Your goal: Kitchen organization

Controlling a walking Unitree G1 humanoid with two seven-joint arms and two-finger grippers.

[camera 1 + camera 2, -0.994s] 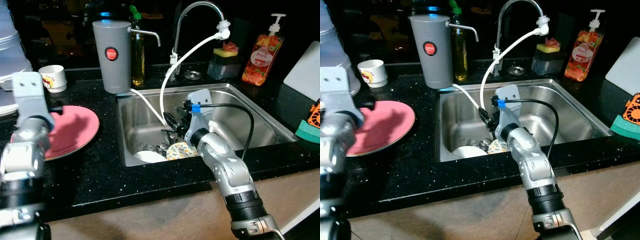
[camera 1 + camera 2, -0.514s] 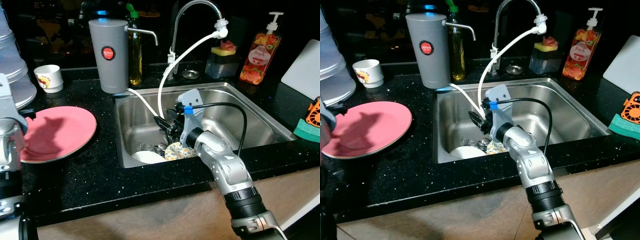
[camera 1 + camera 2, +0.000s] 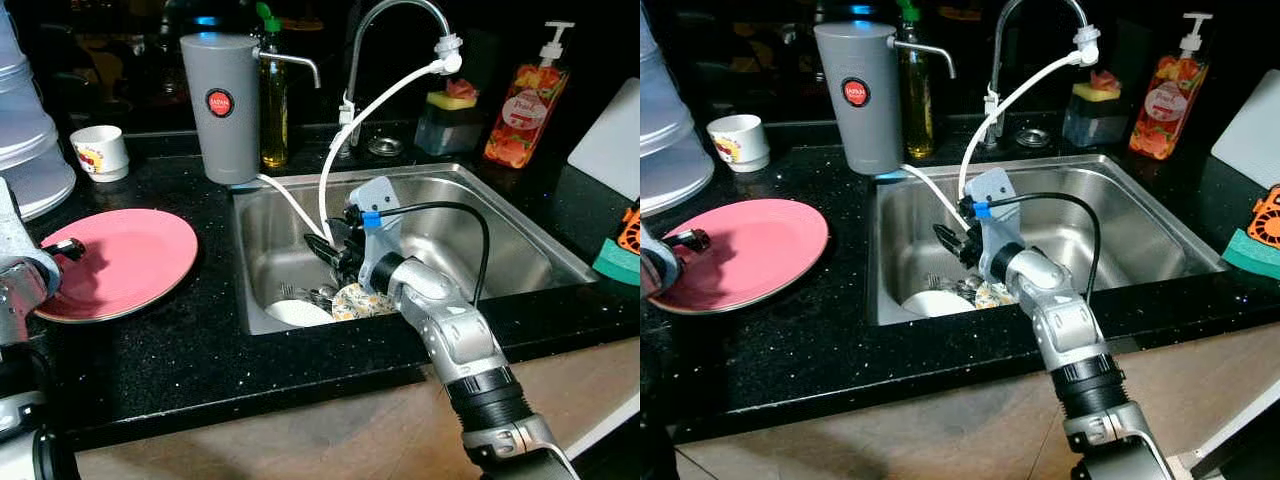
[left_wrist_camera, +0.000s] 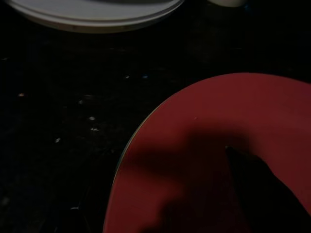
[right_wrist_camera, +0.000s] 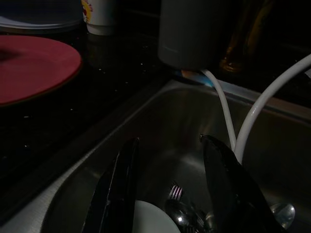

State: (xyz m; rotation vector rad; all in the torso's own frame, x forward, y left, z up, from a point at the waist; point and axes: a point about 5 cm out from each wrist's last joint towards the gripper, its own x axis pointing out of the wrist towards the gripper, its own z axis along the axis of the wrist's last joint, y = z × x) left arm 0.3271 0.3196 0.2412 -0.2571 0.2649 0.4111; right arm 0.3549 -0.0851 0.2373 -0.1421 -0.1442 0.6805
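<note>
My right gripper [image 3: 325, 250] points about level above the steel sink [image 3: 500, 215], open, with nothing between its fingers [image 5: 121, 179]. It hovers well above the dishes at the sink's front left: a white bowl [image 3: 298, 313], a floral dish [image 3: 357, 300] and some cutlery [image 3: 315, 294]. A pink plate [image 3: 125, 260] lies flat on the black counter to the sink's left. My left gripper [image 3: 62, 246] sits at that plate's left rim, low over the plate [image 4: 218, 145].
A grey water jug [image 3: 228, 95], an oil bottle [image 3: 272, 100] and the faucet [image 3: 385, 20] with a white hose [image 3: 375, 105] stand behind the sink. A cup [image 3: 100, 152] and stacked white ware [image 3: 30, 150] are far left. Soap dispenser [image 3: 525, 105] and green sponge [image 3: 618, 262] are right.
My left arm has dropped from above the pink plate and drawn back to its left rim. The right gripper has edged slightly left above the sink.
</note>
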